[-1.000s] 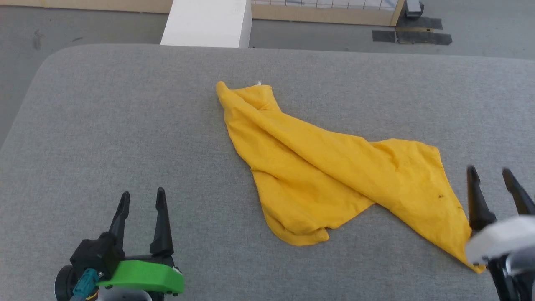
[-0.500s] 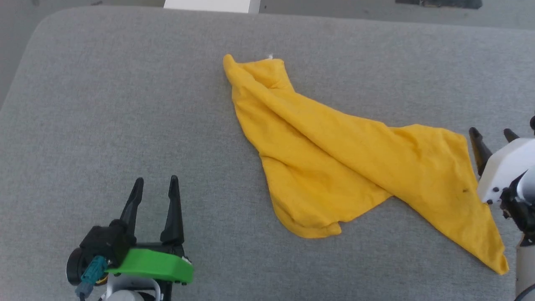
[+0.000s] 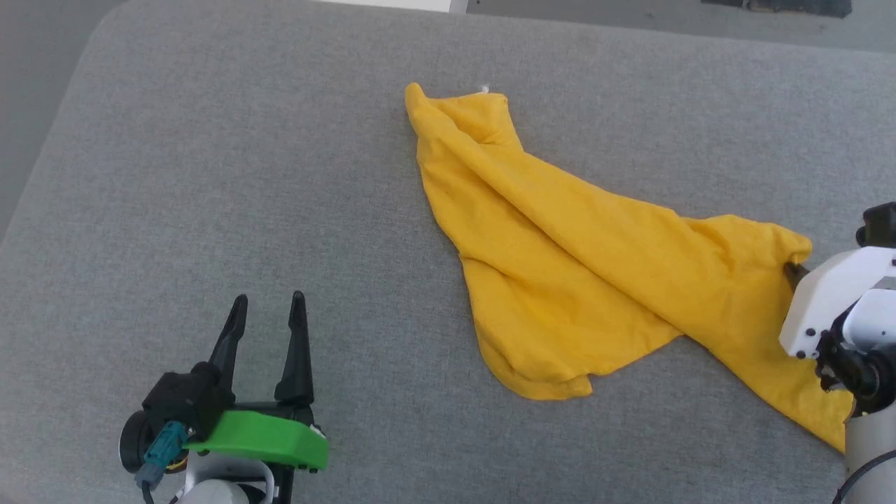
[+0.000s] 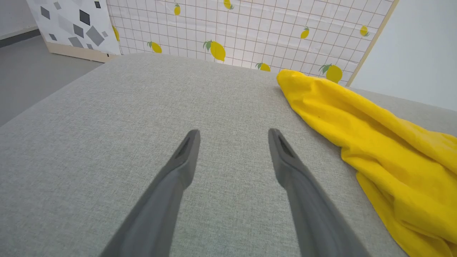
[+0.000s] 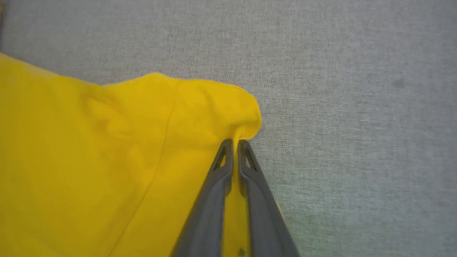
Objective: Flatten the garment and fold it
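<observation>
From my head camera, the yellow garment (image 3: 560, 266) lies crumpled on the grey padded surface (image 3: 210, 175). It forms a long twisted band running from the far middle down toward my right, with a folded lobe bulging toward me. My left gripper (image 3: 268, 302) hovers at the lower left, fingers spread and holding nothing, well apart from the cloth. My right gripper (image 3: 793, 270) sits at the garment's right edge, where its white wrist housing covers most of the fingers and one dark tip pokes into a bunched corner. Along my left wrist camera, both fingers point over bare grey fabric with a wide gap between them. The garment lies off to their right, not touching, and a lemon-printed panel (image 4: 250, 28) stands beyond the surface's far edge. Along my right wrist camera, the two fingers are pressed nearly together with a thin fold of yellow cloth pinched between their tips. The corner puckers up just past them and the rest spreads to the left.
</observation>
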